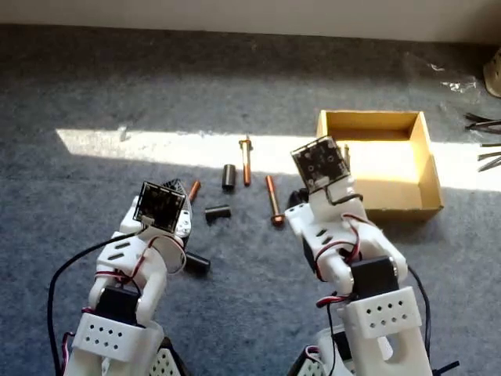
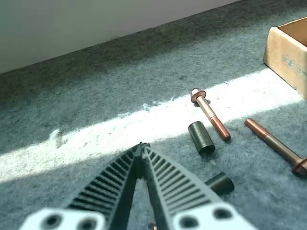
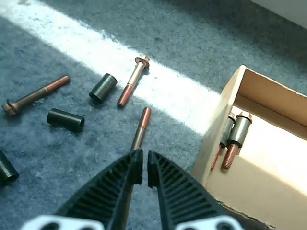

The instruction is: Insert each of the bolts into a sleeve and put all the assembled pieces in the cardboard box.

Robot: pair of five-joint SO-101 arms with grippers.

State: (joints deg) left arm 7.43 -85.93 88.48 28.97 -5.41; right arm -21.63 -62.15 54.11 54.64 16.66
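The cardboard box (image 1: pixel 432 174) stands at the right and holds two assembled bolt-and-sleeve pieces (image 3: pixel 236 138). On the carpet lie three loose copper bolts (image 1: pixel 246 160), (image 1: pixel 272 200), (image 1: pixel 193 189). Three black sleeves (image 1: pixel 228 176), (image 1: pixel 218 212), (image 1: pixel 196 263) lie among them. My right gripper (image 3: pixel 144 162) hangs shut and empty just left of the box (image 3: pixel 211 143), above the shank of one bolt (image 3: pixel 140 128). My left gripper (image 2: pixel 141 146) is shut on nothing, over the carpet left of a sleeve (image 2: pixel 201 137) and a bolt (image 2: pixel 210 113).
The floor is grey carpet with a bright sun strip (image 1: pixel 141 145) across the middle. A pale wall (image 1: pixel 235 14) runs along the far side. Dark tools (image 1: pixel 485 149) and a clear wrapper (image 1: pixel 450 78) lie at the far right.
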